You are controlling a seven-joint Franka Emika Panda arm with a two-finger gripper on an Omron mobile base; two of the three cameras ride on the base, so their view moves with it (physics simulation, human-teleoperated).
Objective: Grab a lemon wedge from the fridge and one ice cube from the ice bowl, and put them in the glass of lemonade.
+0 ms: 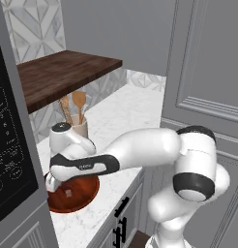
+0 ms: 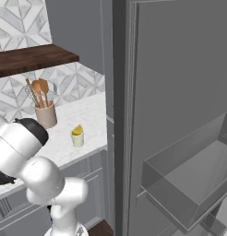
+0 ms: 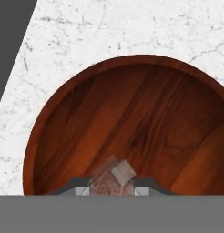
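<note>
In the hand view the ice cube [image 3: 113,177] sits right between the two dark fingertips of the gripper [image 3: 113,190], whose jaws are open around it, low inside the wooden ice bowl [image 3: 86,113] on the marble counter [image 3: 86,36]. Across the counter, the glass of lemonade [image 2: 78,138] carries a lemon wedge [image 2: 77,130] at its rim, near the utensil crock [image 2: 45,115].

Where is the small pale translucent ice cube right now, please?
In the hand view the ice cube sits low in the reddish-brown wooden bowl, between the fingertips of the gripper.
</note>
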